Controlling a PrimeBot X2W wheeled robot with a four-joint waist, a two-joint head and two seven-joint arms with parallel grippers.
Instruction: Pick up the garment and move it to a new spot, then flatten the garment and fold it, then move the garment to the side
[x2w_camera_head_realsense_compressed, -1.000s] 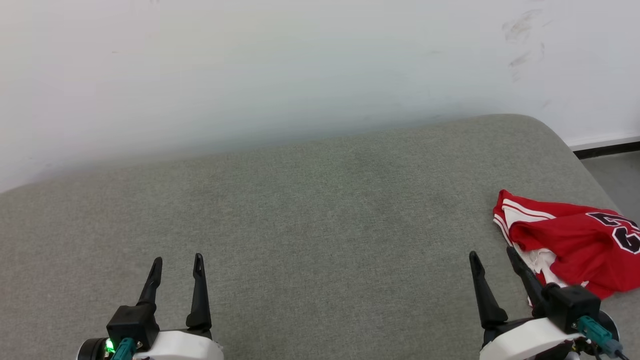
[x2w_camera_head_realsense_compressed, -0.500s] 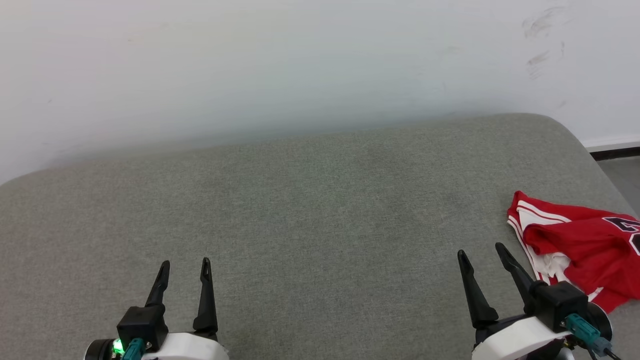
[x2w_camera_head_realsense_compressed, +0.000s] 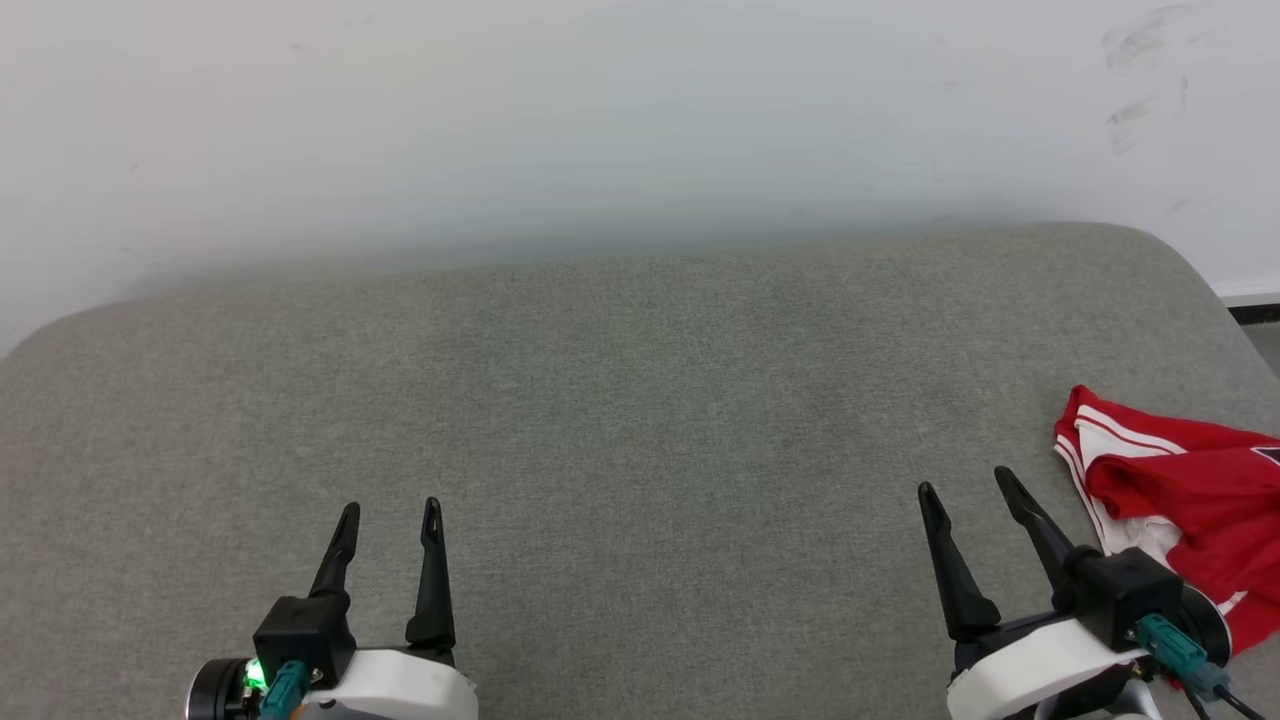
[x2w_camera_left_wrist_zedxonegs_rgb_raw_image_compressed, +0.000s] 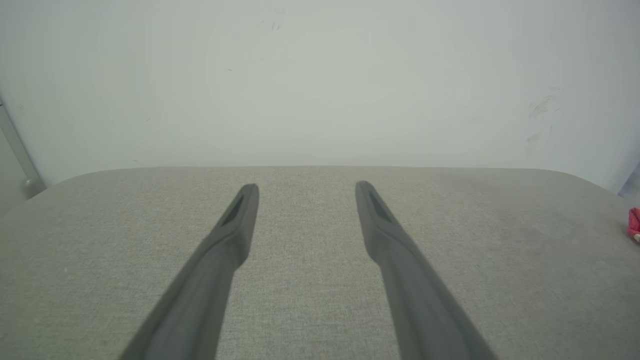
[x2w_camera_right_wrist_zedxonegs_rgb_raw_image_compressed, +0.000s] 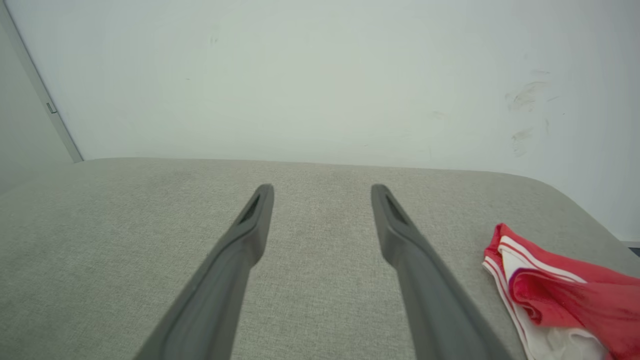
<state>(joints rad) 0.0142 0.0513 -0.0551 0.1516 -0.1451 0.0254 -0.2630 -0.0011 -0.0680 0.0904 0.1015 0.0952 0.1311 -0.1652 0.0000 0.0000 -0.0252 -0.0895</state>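
**Both hands released; garment not yet picked up.**

My left hand and right hand hover low over the table, each with its two long, dark, tapered fingers spread and nothing between them. The garment lies bunched near the table's right end, just beside my right hand and well apart from my left, partly cut off by the head view's border. It is soft, bright red cloth doubled over itself, with a white panel edged in thin red-and-white stripes facing me. The table has a matte grey woven cover and rounded corners, and stands against a scuffed white wall. I judge that the spread fingers suit the first step, the pick-up, with the right hand nearest. The bare middle leaves room for flattening. Loose cloth will likely sag when lifted.
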